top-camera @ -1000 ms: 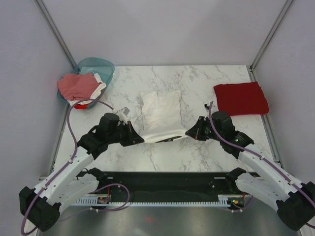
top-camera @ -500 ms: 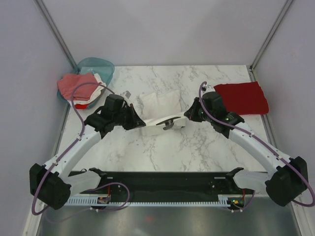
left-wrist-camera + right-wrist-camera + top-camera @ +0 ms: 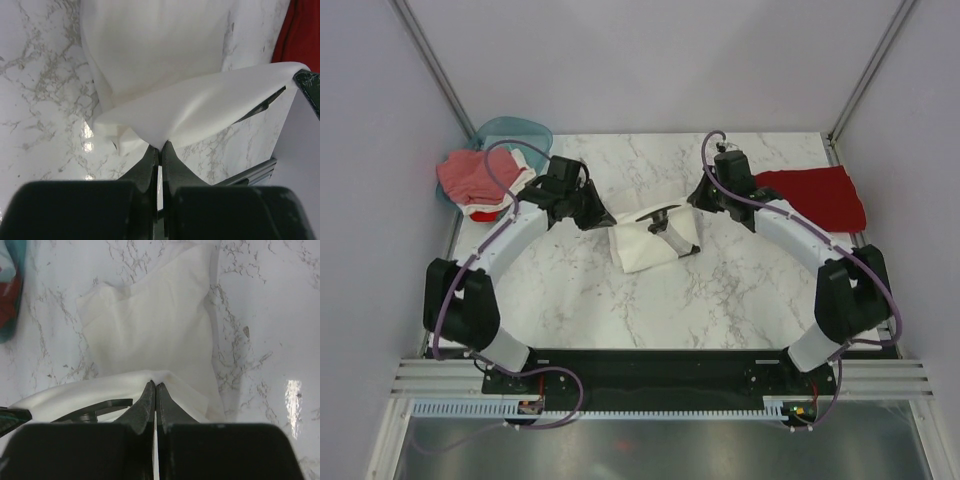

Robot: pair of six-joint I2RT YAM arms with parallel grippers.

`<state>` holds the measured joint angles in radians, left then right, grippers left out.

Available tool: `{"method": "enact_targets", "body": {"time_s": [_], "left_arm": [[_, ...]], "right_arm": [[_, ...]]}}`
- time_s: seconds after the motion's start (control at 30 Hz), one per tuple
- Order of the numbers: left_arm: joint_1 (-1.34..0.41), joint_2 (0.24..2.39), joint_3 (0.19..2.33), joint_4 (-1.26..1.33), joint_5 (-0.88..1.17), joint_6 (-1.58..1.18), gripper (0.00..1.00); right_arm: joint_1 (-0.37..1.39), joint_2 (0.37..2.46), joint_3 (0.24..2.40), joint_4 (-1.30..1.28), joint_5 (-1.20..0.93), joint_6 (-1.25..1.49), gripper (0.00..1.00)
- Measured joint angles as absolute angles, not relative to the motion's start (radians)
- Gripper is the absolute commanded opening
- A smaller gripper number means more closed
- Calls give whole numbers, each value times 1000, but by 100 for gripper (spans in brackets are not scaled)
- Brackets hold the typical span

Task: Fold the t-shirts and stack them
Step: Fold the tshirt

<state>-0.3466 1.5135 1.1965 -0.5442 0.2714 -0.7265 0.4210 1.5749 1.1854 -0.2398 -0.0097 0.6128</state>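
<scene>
Marble tabletop (image 3: 740, 290) fills the overhead view, with grey walls around it. The left gripper (image 3: 603, 218) and right gripper (image 3: 696, 200) are each pinched shut on an end of the white t-shirt's (image 3: 642, 248) hem. Within the last second they have carried that hem from lower centre up toward upper centre, over the folded body. The fold looks nearly made, with release still to come. A folded dark red t-shirt (image 3: 815, 198) lies apart at upper right. The teal basket (image 3: 525, 135) at upper left holds more shirts. The black print (image 3: 662, 213) shows plainly from above, and the raised hem hides the cloth beneath it.
</scene>
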Motion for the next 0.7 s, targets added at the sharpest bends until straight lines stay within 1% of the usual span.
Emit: {"method": "enact_targets", "body": {"time_s": [0.13,0.17,0.2,0.23,0.27,0.3,0.37,0.43,0.5,0.6,0.7], "left_arm": [[-318,1636,1283,-540,270,-731,2],[-312,1670,1315,-544,268,-733,3],[-306,1709,1351,-543,265,-737,8],[-298,1748,1390,-539,263,-741,44],[-290,1789,1429,-532,263,-744,65],[-281,1822,1462,-525,266,-752,77],[-256,1914,1552,-501,270,-773,86],[-230,2001,1635,-474,276,-786,87],[-212,2037,1657,-455,281,-788,87],[-200,2029,1618,-436,278,-788,86],[-208,1973,1503,-375,281,-792,85]], "right_arm": [[391,1707,1279,-201,-44,607,1],[384,1744,1308,-189,-54,605,15],[377,1782,1343,-171,-65,606,34],[372,1820,1373,-152,-72,613,51],[365,1864,1413,-123,-76,611,96],[360,1916,1463,-110,-78,614,98],[352,2019,1561,-68,-80,598,98],[348,2093,1634,-50,-79,586,98],[346,2126,1650,-41,-82,570,96],[347,2106,1576,-6,-82,555,89],[347,2059,1461,20,-83,552,85]]}}
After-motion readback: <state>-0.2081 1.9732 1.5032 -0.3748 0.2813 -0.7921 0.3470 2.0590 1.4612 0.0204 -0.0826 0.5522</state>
